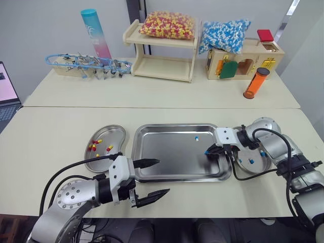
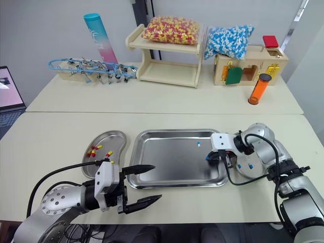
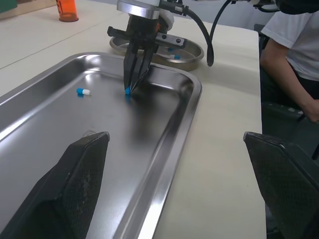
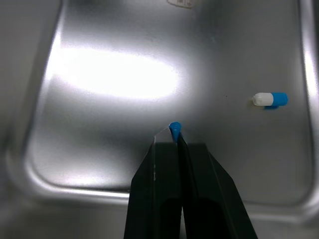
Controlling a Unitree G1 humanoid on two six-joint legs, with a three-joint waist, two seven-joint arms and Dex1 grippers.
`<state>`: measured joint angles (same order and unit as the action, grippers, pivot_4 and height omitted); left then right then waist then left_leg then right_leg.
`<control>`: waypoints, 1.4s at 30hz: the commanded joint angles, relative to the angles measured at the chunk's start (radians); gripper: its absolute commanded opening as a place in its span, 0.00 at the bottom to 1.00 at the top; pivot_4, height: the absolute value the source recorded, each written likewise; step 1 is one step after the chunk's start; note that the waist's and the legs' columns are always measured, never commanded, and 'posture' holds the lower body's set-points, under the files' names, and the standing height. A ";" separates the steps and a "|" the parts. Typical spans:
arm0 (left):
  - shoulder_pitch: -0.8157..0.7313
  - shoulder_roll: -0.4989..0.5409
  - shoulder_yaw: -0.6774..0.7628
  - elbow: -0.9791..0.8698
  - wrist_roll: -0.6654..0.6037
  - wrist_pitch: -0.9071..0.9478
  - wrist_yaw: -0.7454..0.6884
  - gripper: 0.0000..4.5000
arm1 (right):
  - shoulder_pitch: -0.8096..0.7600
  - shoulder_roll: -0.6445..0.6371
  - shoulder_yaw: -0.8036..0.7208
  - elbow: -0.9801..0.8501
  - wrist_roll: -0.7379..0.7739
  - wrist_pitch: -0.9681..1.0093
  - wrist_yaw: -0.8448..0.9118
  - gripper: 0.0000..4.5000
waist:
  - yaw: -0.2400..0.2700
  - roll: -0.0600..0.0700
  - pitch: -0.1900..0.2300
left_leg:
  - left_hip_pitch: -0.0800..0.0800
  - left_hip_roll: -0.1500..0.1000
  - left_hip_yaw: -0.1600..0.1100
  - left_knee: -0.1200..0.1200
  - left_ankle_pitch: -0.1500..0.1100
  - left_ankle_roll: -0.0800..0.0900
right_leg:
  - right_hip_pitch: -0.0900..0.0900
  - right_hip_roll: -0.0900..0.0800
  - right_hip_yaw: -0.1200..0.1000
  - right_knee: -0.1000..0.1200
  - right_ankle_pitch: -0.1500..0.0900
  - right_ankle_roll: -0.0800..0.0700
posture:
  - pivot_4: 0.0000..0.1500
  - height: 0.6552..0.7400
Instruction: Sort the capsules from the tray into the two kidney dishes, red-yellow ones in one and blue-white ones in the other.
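My right gripper (image 1: 207, 152) points down into the right end of the steel tray (image 1: 152, 172) and is shut on a blue-white capsule (image 4: 174, 128), whose blue end sticks out past the fingertips. A second blue-white capsule (image 1: 197, 138) lies loose on the tray floor nearby. The right kidney dish (image 1: 263, 167) holds a few blue-white capsules (image 1: 250, 161). Several red-yellow capsules (image 1: 93, 147) lie in the left kidney dish (image 1: 117, 132). My left gripper (image 1: 158, 177) hangs open at the tray's front left edge with nothing between its fingers.
At the back of the table stand a wooden shelf (image 1: 162, 68) with a bag of red-yellow capsules (image 1: 168, 24), a bag of blue-white capsules (image 1: 224, 34), an orange vial (image 1: 255, 83), a tall blue-pink tube (image 1: 96, 33) and an instrument rack (image 1: 86, 65). A person's arm (image 3: 291, 45) shows beside the table.
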<state>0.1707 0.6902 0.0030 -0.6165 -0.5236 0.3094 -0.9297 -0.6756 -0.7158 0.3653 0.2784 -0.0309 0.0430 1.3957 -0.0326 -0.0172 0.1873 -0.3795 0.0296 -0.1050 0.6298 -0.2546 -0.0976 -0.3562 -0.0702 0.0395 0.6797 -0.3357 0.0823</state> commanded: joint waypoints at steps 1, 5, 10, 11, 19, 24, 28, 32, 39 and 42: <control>0.007 -0.009 -0.004 -0.012 -0.002 -0.034 -0.012 1.00 | 0.047 -0.058 -0.098 -0.209 0.084 0.101 -0.001 0.01 | 0.001 0.000 0.000 | -0.001 0.000 0.000 0.000 0.000 0.000 | -0.001 0.000 0.000 0.000 0.000 0.000 | 1.00 1.00; 0.004 -0.017 -0.006 -0.017 -0.017 -0.029 -0.007 1.00 | 0.114 -0.119 -0.173 -0.363 0.142 0.210 -0.026 0.01 | 0.002 0.000 0.000 | -0.001 0.000 0.000 0.000 0.000 0.000 | -0.001 0.000 0.000 0.000 0.000 0.000 | 1.00 1.00; -0.060 -0.038 -0.028 -0.033 -0.070 0.017 0.000 1.00 | 0.275 -0.292 -0.380 -0.453 0.200 0.360 -0.066 0.01 | 0.015 0.000 0.000 | -0.002 -0.001 -0.001 0.000 0.000 0.000 | -0.001 -0.001 -0.001 -0.001 0.000 0.000 | 1.00 1.00; -0.073 -0.046 -0.031 -0.031 -0.072 0.015 0.003 1.00 | 0.306 -0.318 -0.404 -0.447 0.199 0.360 -0.073 0.01 | 0.016 0.000 0.000 | -0.002 -0.001 -0.001 0.000 0.000 0.000 | 0.000 -0.001 -0.001 -0.001 0.000 0.000 | 1.00 1.00; -0.139 -0.103 -0.073 -0.034 -0.104 0.019 0.006 1.00 | 0.401 -0.366 -0.451 -0.379 0.171 0.330 -0.146 0.01 | -0.010 0.001 0.000 | 0.000 -0.001 0.001 0.000 0.000 0.000 | 0.000 0.000 0.001 0.000 0.000 0.000 | 1.00 1.00; -0.154 -0.118 -0.088 -0.028 -0.097 -0.007 -0.009 1.00 | 0.392 -0.353 -0.426 -0.365 0.163 0.324 -0.177 0.01 | -0.005 0.001 0.000 | 0.000 -0.001 0.001 0.000 0.000 0.000 | 0.000 0.000 0.001 0.000 0.000 0.000 | 1.00 1.00; -0.167 -0.107 -0.082 -0.028 -0.111 -0.003 -0.022 1.00 | 0.380 -0.351 -0.418 -0.351 0.161 0.302 -0.187 0.21 | -0.002 0.001 0.000 | 0.000 -0.001 0.001 0.000 0.000 0.000 | 0.000 0.000 0.001 0.000 0.000 0.000 | 1.00 1.00; -0.154 -0.071 -0.039 -0.053 -0.172 0.065 -0.003 1.00 | 0.376 -0.360 -0.434 -0.351 0.173 0.291 -0.193 0.47 | -0.001 0.001 0.000 | 0.000 -0.001 0.001 0.000 0.000 0.000 | 0.000 0.000 0.001 0.000 0.000 0.000 | 1.00 1.00; -0.032 -0.003 0.210 -0.030 -0.243 0.137 0.095 1.00 | 0.493 -0.381 -0.568 -0.366 0.242 0.185 -0.161 0.98 | 0.002 0.001 0.000 | -0.001 -0.001 0.000 0.000 0.000 0.000 | 0.000 0.000 0.000 0.000 0.000 0.000 | 1.00 1.00; 0.025 0.027 0.359 0.043 -0.217 0.131 0.111 1.00 | 0.559 -0.365 -0.661 -0.385 0.294 0.163 -0.159 0.98 | 0.001 0.001 0.000 | 0.000 0.000 0.000 0.000 0.000 0.000 | 0.000 0.000 0.000 0.000 0.000 0.000 | 1.00 1.00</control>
<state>0.1894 0.7039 0.2754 -0.5969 -0.7431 0.4505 -0.8338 -0.1250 -1.0788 -0.2256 -0.0767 0.2260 0.2251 1.2305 -0.0315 -0.0162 0.1871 -0.3797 0.0291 -0.1050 0.6296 -0.2547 -0.0974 -0.3562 -0.0703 0.0398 0.6795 -0.3358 0.0823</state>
